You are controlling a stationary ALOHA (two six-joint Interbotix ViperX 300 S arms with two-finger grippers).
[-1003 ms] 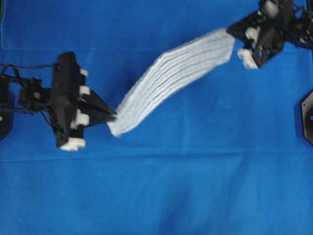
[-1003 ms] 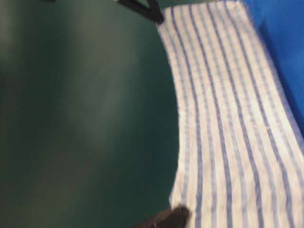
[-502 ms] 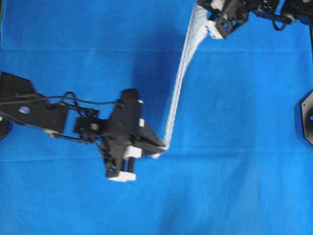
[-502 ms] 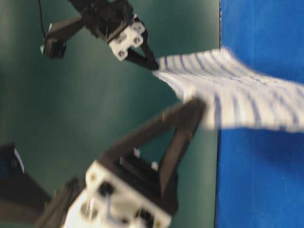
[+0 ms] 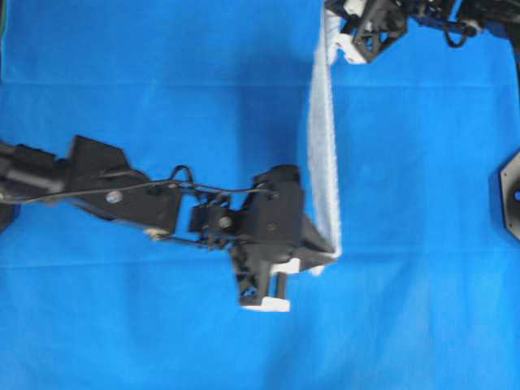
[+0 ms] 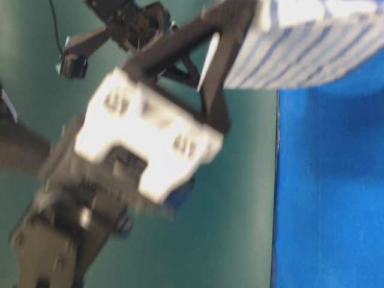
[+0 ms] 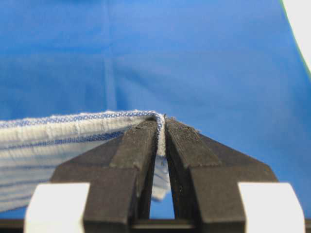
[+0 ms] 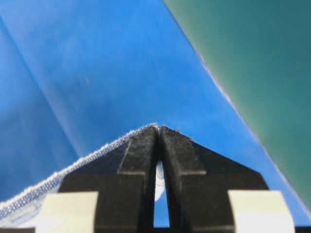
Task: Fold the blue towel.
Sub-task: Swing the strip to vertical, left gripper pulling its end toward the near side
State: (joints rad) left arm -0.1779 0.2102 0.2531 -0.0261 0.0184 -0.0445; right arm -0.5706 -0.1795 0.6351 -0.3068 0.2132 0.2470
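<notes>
Carried rightward, blue-striped white towel (image 5: 323,154) hangs stretched between clamped left end effector (image 5: 331,250) and right end effector (image 5: 335,36).

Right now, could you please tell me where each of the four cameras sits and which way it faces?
Overhead exterior: above, looking straight down on the blue cloth; both arms show, left gripper and right gripper holding the blue-striped white towel stretched between them.
Table-level exterior: low at the table's edge; the left gripper looms blurred and close, towel above.
Left wrist: on the left arm, looking along its shut fingers pinching a towel corner.
Right wrist: likewise, along the right fingers.
All four views share the towel.
</notes>
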